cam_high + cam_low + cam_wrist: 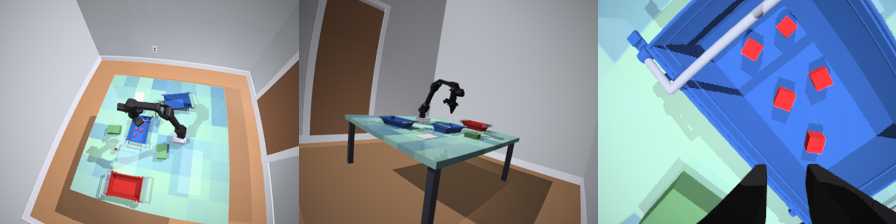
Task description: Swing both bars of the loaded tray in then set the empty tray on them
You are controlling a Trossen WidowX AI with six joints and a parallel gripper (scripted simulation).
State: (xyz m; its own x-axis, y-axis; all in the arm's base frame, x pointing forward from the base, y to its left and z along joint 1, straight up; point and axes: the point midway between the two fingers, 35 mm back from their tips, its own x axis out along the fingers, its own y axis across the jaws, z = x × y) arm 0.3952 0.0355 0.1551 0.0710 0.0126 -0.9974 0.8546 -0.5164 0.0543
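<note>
The loaded blue tray [140, 139] [448, 129] [848, 112] stands mid-table with several small red blocks inside. One wire bar [147, 120] [718, 48] lies in across its top near the far end in the top view. The other wire bar [137, 146] stands out beyond the opposite end. The empty blue tray [177, 101] [398, 122] stands near the back edge in the top view, bars out at its ends. My gripper [138, 123] [452, 112] [786, 173] hangs high above the loaded tray, its fingers a little apart with nothing between them.
An empty red tray [125, 185] [476, 125] stands at the near edge in the top view. One green block [113, 129] [472, 134] [683, 205] lies beside the loaded tray, another green block [162, 151] near the arm base. A white tile [139, 97] [427, 136] and a loose red block [115, 149] lie nearby.
</note>
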